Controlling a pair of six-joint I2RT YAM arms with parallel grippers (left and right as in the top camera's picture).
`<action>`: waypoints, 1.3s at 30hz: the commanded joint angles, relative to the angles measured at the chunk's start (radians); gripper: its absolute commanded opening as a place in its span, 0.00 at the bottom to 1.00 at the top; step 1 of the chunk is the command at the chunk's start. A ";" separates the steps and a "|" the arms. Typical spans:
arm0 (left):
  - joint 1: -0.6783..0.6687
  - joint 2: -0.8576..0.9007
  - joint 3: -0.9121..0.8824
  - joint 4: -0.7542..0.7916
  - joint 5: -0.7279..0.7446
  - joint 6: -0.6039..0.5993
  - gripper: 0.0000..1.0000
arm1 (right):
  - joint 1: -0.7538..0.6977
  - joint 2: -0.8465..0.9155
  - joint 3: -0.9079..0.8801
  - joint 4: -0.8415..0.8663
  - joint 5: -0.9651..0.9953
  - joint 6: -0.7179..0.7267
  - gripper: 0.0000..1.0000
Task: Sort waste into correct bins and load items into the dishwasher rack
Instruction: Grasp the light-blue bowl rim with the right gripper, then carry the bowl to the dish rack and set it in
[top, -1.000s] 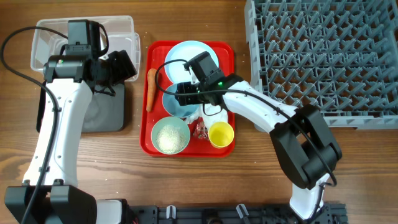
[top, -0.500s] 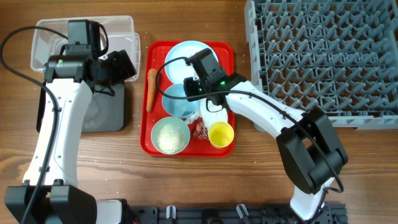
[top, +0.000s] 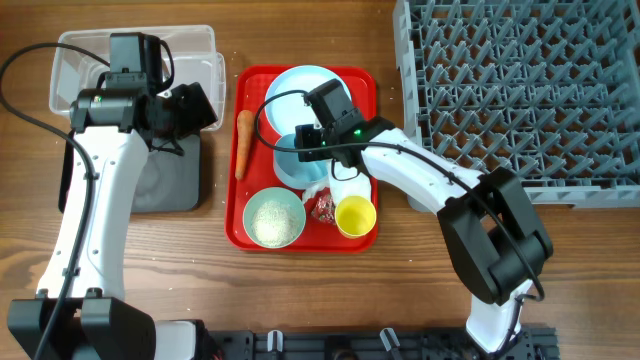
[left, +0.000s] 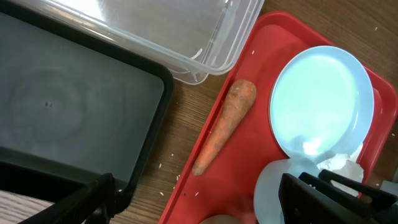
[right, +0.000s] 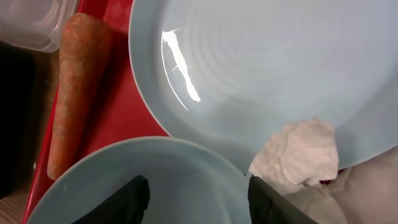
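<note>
Wooden table (top: 560, 260), red tray (top: 365, 85) set on it, right jaws spread astride the rim of a light blue bowl (top: 292, 170) mid-tray, left jaws released off the tray's left edge, carrot (top: 241, 143) laid along that edge.

A wooden table (top: 300, 290) with a brown grain is carrying everything. At ten o'clock a clear plastic tub (top: 70, 50) is sitting on it, and just beside that, toward nine o'clock, a shallow black tray (top: 170, 195) is lying flat. A red serving tray (top: 305, 243) is resting near the centre, a strip of bare wood separating it from the black tray. The grey dishwasher rack (top: 520, 90) is filling the two o'clock corner, running past the top and right edges. A few white specks (left: 177, 177), perhaps rice, are lying on the wood between the two trays. A dark rail (top: 350, 345) is running along the six o'clock edge.
</note>
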 joint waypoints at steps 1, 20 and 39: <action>0.005 0.006 -0.006 0.000 -0.018 -0.012 0.83 | -0.004 -0.019 0.020 -0.003 0.010 -0.019 0.58; 0.005 0.006 -0.006 0.000 -0.021 -0.013 0.84 | -0.006 -0.022 0.000 -0.096 -0.006 -0.011 0.56; 0.005 0.006 -0.006 0.000 -0.044 -0.012 0.84 | -0.011 0.012 0.014 -0.062 -0.060 -0.002 0.04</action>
